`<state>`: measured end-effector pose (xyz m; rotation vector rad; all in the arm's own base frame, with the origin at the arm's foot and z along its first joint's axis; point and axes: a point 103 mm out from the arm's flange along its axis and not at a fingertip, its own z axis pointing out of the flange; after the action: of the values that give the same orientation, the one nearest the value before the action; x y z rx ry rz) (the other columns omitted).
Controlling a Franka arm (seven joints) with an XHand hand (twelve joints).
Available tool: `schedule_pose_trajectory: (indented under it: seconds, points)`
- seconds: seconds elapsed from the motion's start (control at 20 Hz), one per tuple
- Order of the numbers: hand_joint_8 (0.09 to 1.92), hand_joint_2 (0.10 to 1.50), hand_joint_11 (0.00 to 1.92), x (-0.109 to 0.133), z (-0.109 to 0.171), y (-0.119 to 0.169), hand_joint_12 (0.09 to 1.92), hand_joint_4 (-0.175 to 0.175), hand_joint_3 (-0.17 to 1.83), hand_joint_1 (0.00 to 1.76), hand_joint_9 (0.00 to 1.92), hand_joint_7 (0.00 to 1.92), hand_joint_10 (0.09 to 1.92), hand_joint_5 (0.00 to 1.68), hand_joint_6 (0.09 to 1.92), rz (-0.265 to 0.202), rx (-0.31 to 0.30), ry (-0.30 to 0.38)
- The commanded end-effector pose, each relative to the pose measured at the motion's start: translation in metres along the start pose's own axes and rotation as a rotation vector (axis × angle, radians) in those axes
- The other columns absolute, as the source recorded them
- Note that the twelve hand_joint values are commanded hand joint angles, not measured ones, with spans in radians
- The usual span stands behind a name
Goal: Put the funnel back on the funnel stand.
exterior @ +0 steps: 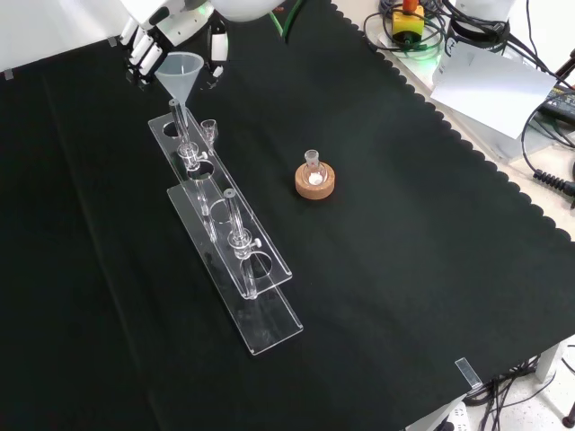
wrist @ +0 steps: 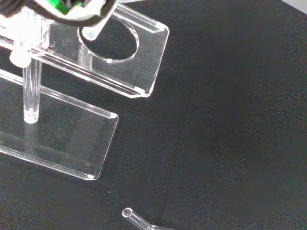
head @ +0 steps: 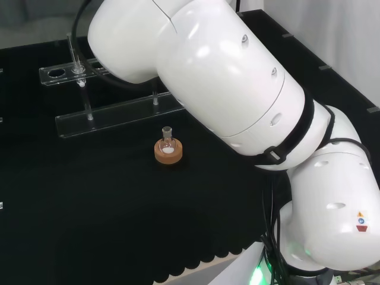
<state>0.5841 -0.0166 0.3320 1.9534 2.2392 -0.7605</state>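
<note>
In the front view the hand (exterior: 144, 50) is at the far left end of the clear funnel stand (exterior: 235, 241), its fingers and thumb curled round the wide cone of a clear funnel (exterior: 182, 70). The funnel hangs upright, its stem pointing down at the stand's end. The wrist view shows the funnel's tip (wrist: 90, 33) just over the end hole of the stand's upper plate (wrist: 144, 62), below a blurred part of the hand (wrist: 62, 9). In the head view the arm hides the hand. The thin stem (head: 73, 52) rises above the stand (head: 113, 114).
A small round flask on a cork ring (exterior: 314, 180) (head: 168, 148) stands apart from the stand. Close to the stand's end is a small clear tube (exterior: 209, 131) (wrist: 130, 215). Upright posts (exterior: 233, 220) join the stand's two plates.
</note>
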Motion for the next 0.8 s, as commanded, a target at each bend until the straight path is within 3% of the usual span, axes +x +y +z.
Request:
schedule_pose_trajectory:
  seconds: [0.05, 0.8]
  points:
    - [0.65, 0.71, 0.53, -0.001, 0.003, 0.006, 1.34, -0.020, 0.67, 0.86, 0.80, 0.45, 0.48, 0.63, 0.85, 0.000, 0.009, -0.004]
    - [0.65, 0.71, 0.53, 0.005, 0.023, 0.027, 1.34, -0.020, 0.67, 0.86, 0.80, 0.44, 0.48, 0.63, 0.85, -0.017, 0.032, 0.002]
